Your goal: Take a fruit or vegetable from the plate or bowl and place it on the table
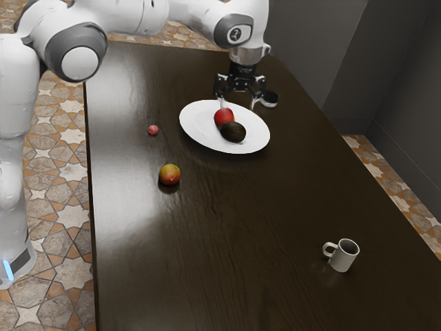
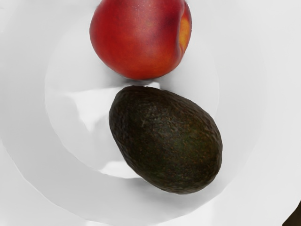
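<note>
On the dark table (image 1: 227, 227) the plate (image 1: 194, 127) bears the avocado (image 2: 165, 140) and the red fruit (image 2: 138, 37), so the gripper (image 1: 238, 104) is spread above, probably for enclosing one

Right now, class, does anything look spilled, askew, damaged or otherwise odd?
Nothing stands out: the mug stands upright, the red fruit and avocado look undamaged on the plate, and I see no spill.
</note>
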Tool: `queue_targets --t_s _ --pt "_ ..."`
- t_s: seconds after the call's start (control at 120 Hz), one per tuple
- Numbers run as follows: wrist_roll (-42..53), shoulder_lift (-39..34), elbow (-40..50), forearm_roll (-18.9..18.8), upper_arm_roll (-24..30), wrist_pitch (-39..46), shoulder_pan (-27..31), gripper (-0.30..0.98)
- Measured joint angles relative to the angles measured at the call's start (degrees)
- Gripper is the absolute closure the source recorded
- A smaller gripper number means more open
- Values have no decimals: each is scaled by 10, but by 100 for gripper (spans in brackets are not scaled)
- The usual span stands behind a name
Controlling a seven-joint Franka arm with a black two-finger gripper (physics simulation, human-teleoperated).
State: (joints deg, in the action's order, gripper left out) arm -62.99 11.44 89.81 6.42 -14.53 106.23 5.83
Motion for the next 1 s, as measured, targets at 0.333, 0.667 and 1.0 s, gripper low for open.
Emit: queue_targets --t_s 0.333,0.667,1.0 --pt "-109 -22 81 4 -2 56 -2 0" --pt "-177 -16 85 4 -5 75 0 0" --pt "-216 -1 91 4 -4 87 8 0"
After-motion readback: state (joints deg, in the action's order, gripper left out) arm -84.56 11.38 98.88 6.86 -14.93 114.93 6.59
